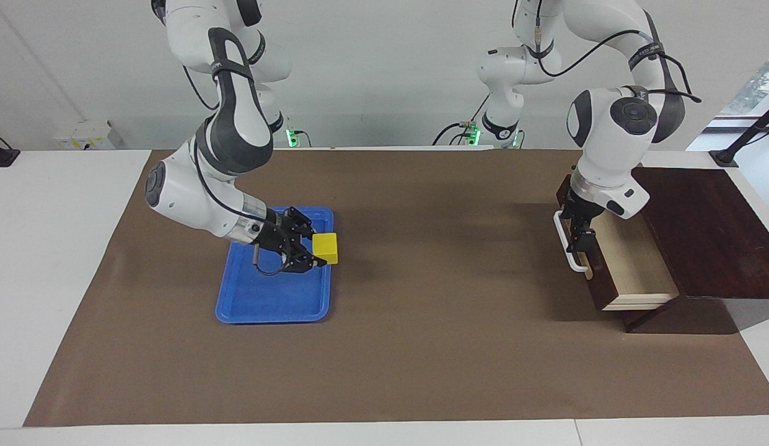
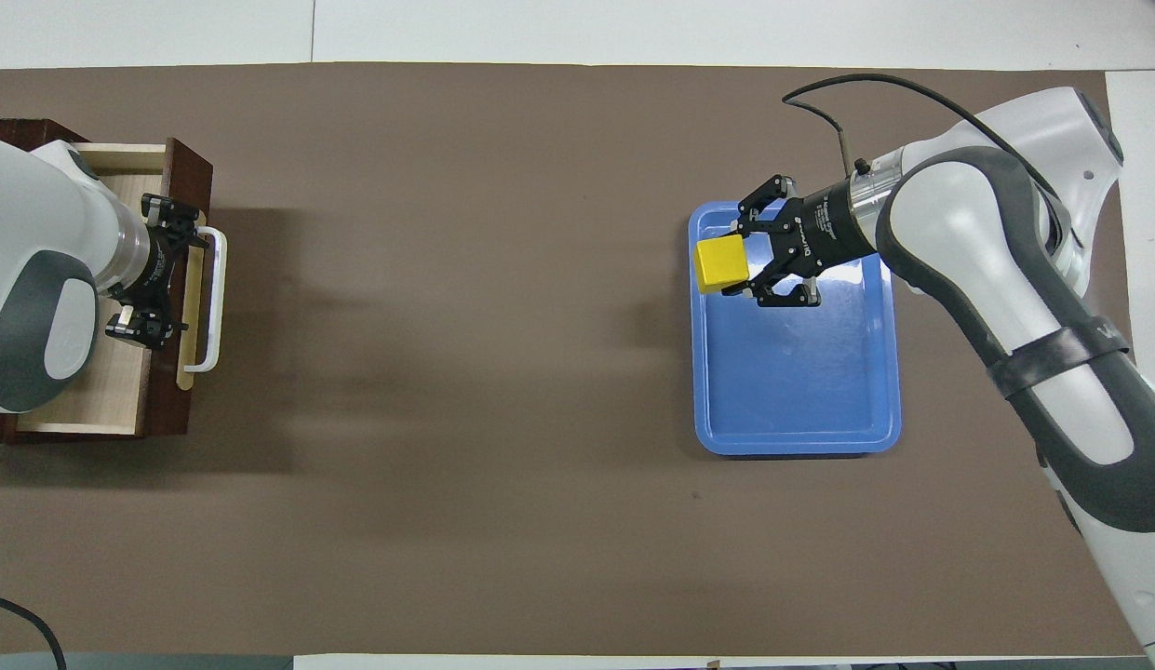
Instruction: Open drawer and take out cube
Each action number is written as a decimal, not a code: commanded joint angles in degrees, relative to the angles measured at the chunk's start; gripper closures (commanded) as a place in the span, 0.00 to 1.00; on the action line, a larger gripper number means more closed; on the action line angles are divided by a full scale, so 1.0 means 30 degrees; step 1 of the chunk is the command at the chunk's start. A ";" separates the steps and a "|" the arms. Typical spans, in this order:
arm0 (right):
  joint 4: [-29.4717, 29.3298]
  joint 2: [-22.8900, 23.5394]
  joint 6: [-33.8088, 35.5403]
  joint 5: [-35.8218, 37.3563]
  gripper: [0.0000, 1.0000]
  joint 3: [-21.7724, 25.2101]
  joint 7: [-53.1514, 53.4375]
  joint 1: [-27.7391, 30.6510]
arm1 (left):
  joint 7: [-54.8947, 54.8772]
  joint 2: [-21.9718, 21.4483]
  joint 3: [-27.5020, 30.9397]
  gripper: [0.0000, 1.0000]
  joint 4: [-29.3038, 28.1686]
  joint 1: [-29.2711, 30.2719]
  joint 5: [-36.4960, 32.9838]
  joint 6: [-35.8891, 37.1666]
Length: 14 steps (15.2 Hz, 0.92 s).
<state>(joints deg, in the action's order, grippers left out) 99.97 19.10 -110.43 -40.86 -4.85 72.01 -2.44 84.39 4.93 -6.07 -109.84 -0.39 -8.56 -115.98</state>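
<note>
Now: right hand (image 1: 316, 251) pinching cube (image 1: 326, 248) over tray (image 1: 266, 303) | left hand (image 1: 580, 232) spread over drawer (image 1: 626, 260)

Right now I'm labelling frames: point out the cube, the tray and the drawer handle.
cube (image 1: 326, 246): facing view, its side face.
tray (image 2: 800, 409): overhead view, bare floor.
drawer handle (image 2: 218, 288): overhead view, bar's middle.

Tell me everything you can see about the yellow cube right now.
The cube is small, bright yellow, plain-faced and looks like plastic. It is held off the table, slightly tilted, in the shut right gripper, whose fingers clamp two facing sides. It hangs over the edge of the blue tray, toward the drawer's end of the table.
</note>
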 commanded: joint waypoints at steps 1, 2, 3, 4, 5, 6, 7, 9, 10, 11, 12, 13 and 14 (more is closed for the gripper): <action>0.1627 -0.0977 -0.0369 0.0261 1.00 -0.0258 -0.1526 0.0695 | -0.0909 -0.0473 -0.0115 0.00 -0.0564 0.0889 -0.1041 -0.0305; 0.1832 -0.0890 -0.0456 0.0261 1.00 -0.0258 -0.2054 0.0812 | -0.1145 -0.0444 -0.0115 0.00 -0.0506 0.1182 -0.1362 -0.0247; 0.2008 -0.0773 -0.0863 0.0261 1.00 -0.0258 -0.2465 0.1017 | -0.1263 -0.0443 -0.0115 0.00 -0.0476 0.1417 -0.1859 -0.0246; 0.2184 -0.0627 -0.1215 0.0290 1.00 -0.0258 -0.2730 0.1106 | -0.1380 -0.0443 -0.0115 0.00 -0.0447 0.1739 -0.2212 -0.0246; 0.2331 -0.0480 -0.1393 0.0290 1.00 -0.0258 -0.3197 0.1136 | -0.1671 -0.0443 -0.0115 0.00 -0.0417 0.2090 -0.2505 -0.0246; 0.2332 -0.0305 -0.1452 0.0261 1.00 -0.0258 -0.3550 0.1252 | -0.2080 -0.0443 -0.0115 0.00 -0.0417 0.2355 -0.2595 -0.0246; 0.2245 -0.0042 -0.1511 0.0261 1.00 -0.0258 -0.3727 0.1543 | -0.2519 -0.0414 -0.0115 0.00 -0.0417 0.2763 -0.2596 -0.0246; 0.2157 0.0369 -0.1832 0.0261 1.00 -0.0258 -0.4400 0.1838 | -0.3165 -0.0414 -0.0115 0.00 -0.0388 0.3321 -0.2596 -0.0333; 0.2127 0.0545 -0.2066 0.0261 1.00 -0.0258 -0.4490 0.1897 | -0.3429 -0.0385 -0.0115 0.00 -0.0359 0.3556 -0.2596 -0.0305; 0.1982 0.0895 -0.2300 0.0232 1.00 -0.0287 -0.4491 0.1927 | -0.3635 -0.0385 -0.0115 0.00 -0.0330 0.3616 -0.2596 -0.0276; 0.1864 0.1130 -0.2564 0.0174 1.00 -0.0287 -0.4491 0.1898 | -0.3782 -0.0385 -0.0115 0.00 -0.0329 0.3849 -0.2625 -0.0275; 0.1834 0.1394 -0.3088 0.0202 1.00 -0.0316 -0.4520 0.1811 | -0.3871 -0.0414 -0.0115 0.00 -0.0329 0.4054 -0.2625 -0.0275; 0.1834 0.1686 -0.3413 0.0173 1.00 -0.0317 -0.4578 0.1723 | -0.3959 -0.0385 -0.0115 0.00 -0.0329 0.4202 -0.2625 -0.0246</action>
<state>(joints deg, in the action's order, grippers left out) 106.21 22.29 -118.58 -40.81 -4.93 59.59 2.48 74.49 4.90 -6.26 -109.85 10.13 -14.65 -116.30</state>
